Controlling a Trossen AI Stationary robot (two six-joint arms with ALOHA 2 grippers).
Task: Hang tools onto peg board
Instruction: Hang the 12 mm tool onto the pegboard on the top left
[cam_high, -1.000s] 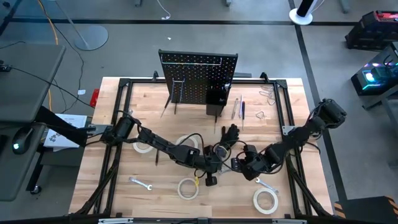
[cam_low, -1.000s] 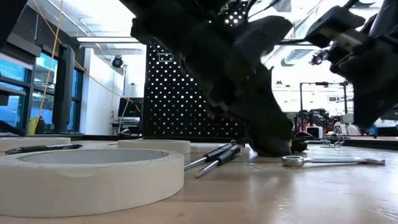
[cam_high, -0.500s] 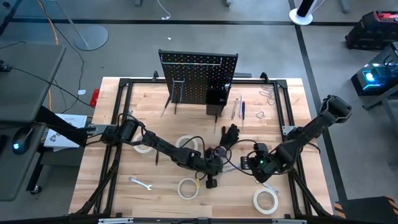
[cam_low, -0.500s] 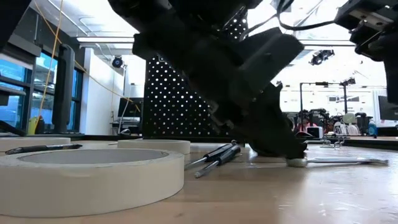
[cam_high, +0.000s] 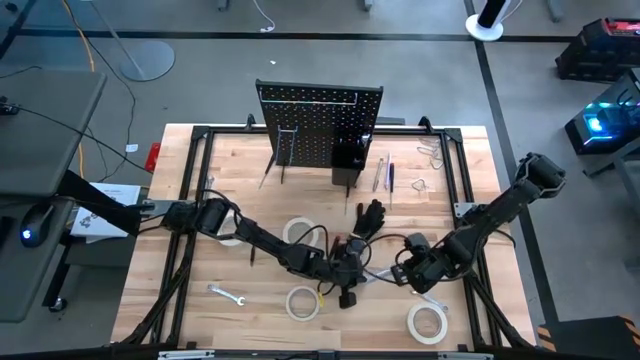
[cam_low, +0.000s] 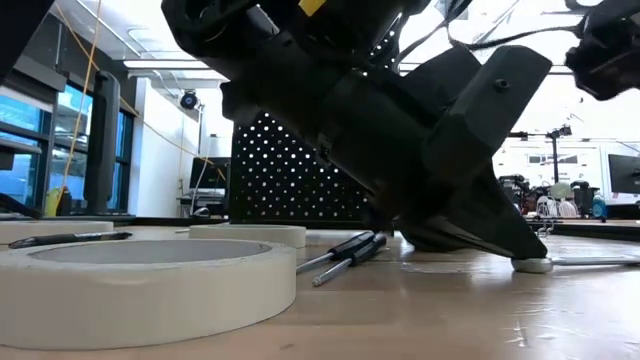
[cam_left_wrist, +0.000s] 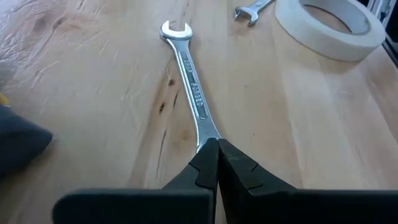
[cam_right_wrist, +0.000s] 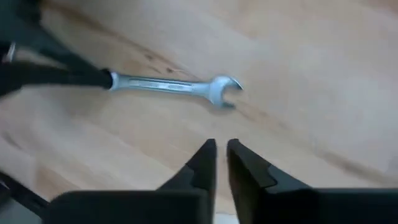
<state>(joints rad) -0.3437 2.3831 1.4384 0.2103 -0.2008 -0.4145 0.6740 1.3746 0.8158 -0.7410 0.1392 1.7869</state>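
- A slim silver open-ended wrench (cam_left_wrist: 189, 87) is touched at one end by the left gripper (cam_left_wrist: 217, 163), whose dark fingers are pressed together with nothing between them; the rest of the tool is seen lying along the pale wooden table (cam_left_wrist: 81, 106), with its far open end near a white tape roll (cam_left_wrist: 329, 25).
- Because only the very tip of the wrench is clamped, it is judged that the tool could pivot or slip out when raised, and could drop back onto the table.
- The right gripper (cam_right_wrist: 221, 155) is held just above the table with its fingers a narrow gap apart; nothing is held or touched, and the wrench is seen ahead of the tips, well clear of them.
- A collision between the two arms is judged possible, since both grippers are working close together near the table's middle in the high view, the left one at (cam_high: 345, 272) and the right one at (cam_high: 410, 268).
- The upright black perforated peg board (cam_high: 318, 125) stands at the far edge of the table, well apart from the wrench; a long carry over a black glove-like bundle (cam_high: 369, 216) would be needed, during which a loose grip might fail.
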